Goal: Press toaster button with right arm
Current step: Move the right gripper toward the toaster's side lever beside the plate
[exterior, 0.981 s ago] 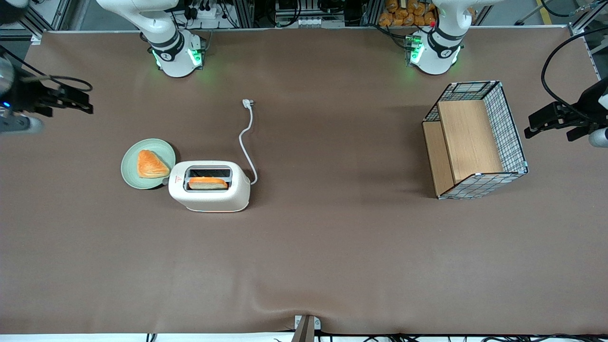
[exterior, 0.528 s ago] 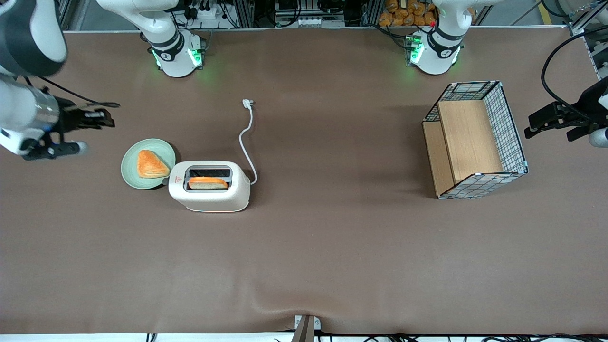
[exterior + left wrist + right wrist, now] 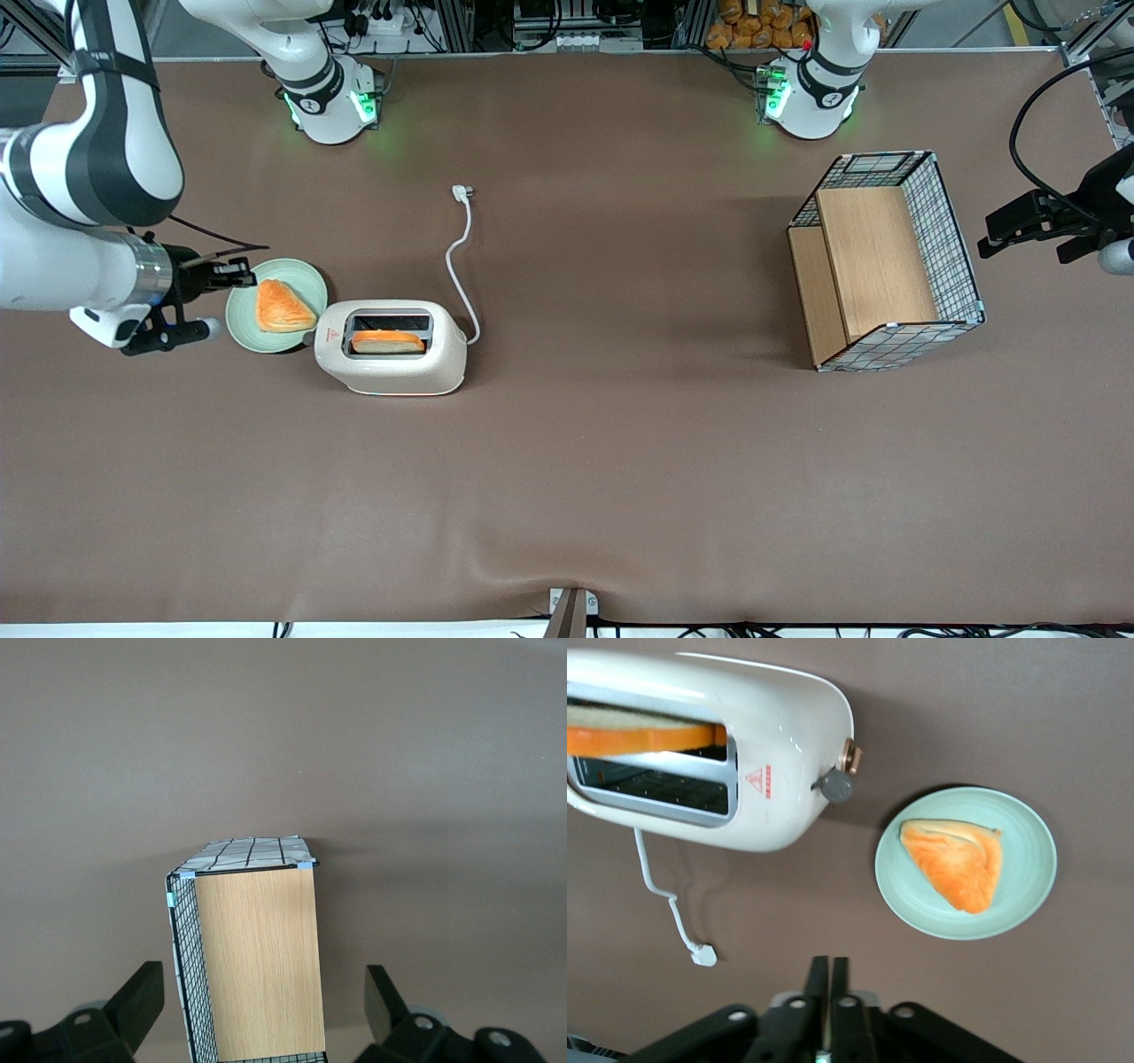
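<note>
Hand [image 3: 241,275] clenched, slim black fingers near round green plate [image 3: 244,328]; glossy rounded toaster [image 3: 390,363] beside.

A: Cream-white rounded plastic toaster [image 3: 391,347], small red triangle mark [image 3: 755,777]; black end effector [image 3: 237,274] near the mint-green round plate [image 3: 241,325].

B: Confirmed. Matte brown counter [image 3: 620,461]; black-and-white wire grid basket [image 3: 943,232].

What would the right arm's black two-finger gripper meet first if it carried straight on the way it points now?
Probably the bare brown table between the cream-white toaster and the pale green round plate: the gripper, fingers shut, points beside the plate toward it. Its height above the table is unclear.
</note>
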Available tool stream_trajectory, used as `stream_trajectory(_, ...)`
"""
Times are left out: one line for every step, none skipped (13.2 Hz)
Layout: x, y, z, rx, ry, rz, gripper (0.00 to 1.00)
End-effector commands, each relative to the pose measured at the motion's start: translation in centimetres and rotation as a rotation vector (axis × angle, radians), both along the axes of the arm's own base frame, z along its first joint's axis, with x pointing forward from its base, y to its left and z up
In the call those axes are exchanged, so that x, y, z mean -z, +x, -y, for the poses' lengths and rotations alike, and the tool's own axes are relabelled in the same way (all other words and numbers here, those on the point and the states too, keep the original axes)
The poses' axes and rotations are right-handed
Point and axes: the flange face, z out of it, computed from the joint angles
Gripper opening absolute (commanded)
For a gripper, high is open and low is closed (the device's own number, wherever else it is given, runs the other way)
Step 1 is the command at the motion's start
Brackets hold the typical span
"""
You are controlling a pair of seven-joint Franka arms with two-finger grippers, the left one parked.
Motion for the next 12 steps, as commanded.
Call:
stream_trajectory(1.8, 1.3, -0.4, -0.002, 0.039, 0.024, 0.0)
stream_trajectory(2.4, 1.7, -0.3, -0.019, 0.044, 0.035, 0.0)
stream_trajectory(3.0, 1.9, 0.0, -0.039, 0.054, 0.038, 0.0)
stream_trajectory(3.4, 2.0, 0.0, -0.049, 0.057, 0.045, 0.0)
stream_trajectory(3.5, 2.3, -0.3, -0.054, 0.054, 0.063, 0.0)
stream_trajectory(3.7, 2.6, -0.9, -0.06, 0.051, 0.08, 0.0)
stream_trajectory(4.1, 3.0, -1.6, -0.07, 0.05, 0.097, 0.0)
stream_trajectory(4.8, 3.3, -1.9, -0.073, 0.046, 0.109, 0.0)
stream_trajectory(5.4, 3.5, -2.5, -0.08, 0.045, 0.113, 0.0)
stream_trajectory(5.7, 3.7, -2.9, -0.085, 0.043, 0.124, 0.0)
stream_trajectory(6.5, 3.9, -3.5, -0.095, 0.041, 0.121, 0.0)
stream_trajectory(7.4, 3.8, -3.7, -0.098, 0.04, 0.105, 0.0)
